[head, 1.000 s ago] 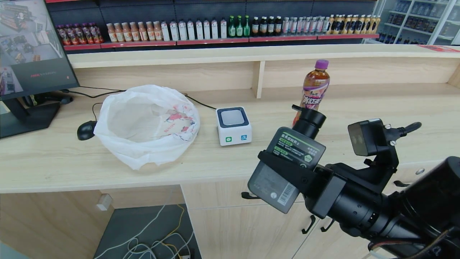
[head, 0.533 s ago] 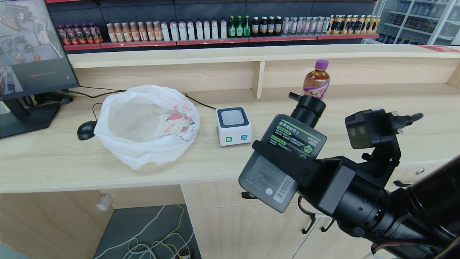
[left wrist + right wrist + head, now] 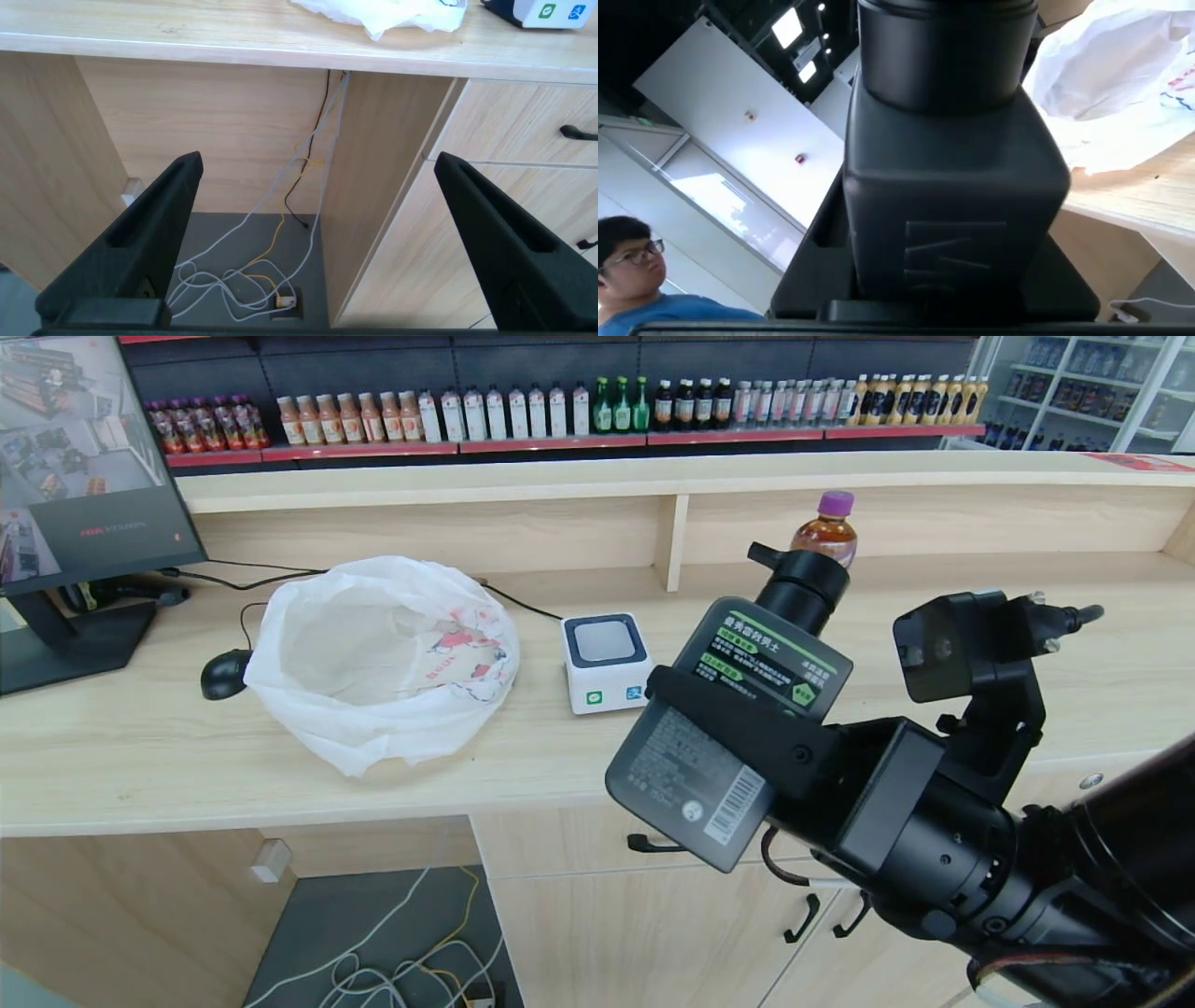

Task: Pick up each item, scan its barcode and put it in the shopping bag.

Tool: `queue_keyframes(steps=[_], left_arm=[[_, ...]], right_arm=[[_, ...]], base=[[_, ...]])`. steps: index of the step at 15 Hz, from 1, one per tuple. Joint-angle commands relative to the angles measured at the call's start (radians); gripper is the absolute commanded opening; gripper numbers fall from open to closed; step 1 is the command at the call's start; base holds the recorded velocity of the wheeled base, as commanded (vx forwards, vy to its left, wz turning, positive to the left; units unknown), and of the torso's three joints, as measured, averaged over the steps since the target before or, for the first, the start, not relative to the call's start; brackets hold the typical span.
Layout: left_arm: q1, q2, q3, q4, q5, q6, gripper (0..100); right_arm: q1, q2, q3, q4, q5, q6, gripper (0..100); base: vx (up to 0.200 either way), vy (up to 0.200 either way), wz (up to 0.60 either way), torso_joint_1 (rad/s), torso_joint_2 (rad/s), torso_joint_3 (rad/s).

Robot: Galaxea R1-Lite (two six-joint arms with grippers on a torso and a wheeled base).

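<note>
Dark grey bottle (image 3: 686,770) with a black cap is clenched in the right tool (image 3: 738,728). It is held tilted over the front edge of the bench (image 3: 140,756), to the right of the scanner (image 3: 607,663) and the shopping bag (image 3: 383,658). One finger crosses its label; the other is hidden behind it. Its cap covers most of a purple-capped drink bottle (image 3: 829,527). The left tool (image 3: 322,233) is released near the front edge of the bench.
</note>
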Motion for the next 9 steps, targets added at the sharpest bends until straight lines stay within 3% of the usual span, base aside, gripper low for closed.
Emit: queue_keyframes(steps=[1,9], left_arm=[[0.001,0.000,0.000,0.000,0.000,-0.001,100],[0.001,0.000,0.000,0.000,0.000,-0.001,100]], right_arm=[[0.015,0.001,-0.005,-0.001,0.001,0.001,0],[0.035,0.001,-0.006,-0.001,0.001,-0.001,0]], base=[[0.000,0.000,0.00,0.000,0.00,0.000],[0.000,0.000,0.00,0.000,0.00,0.000]])
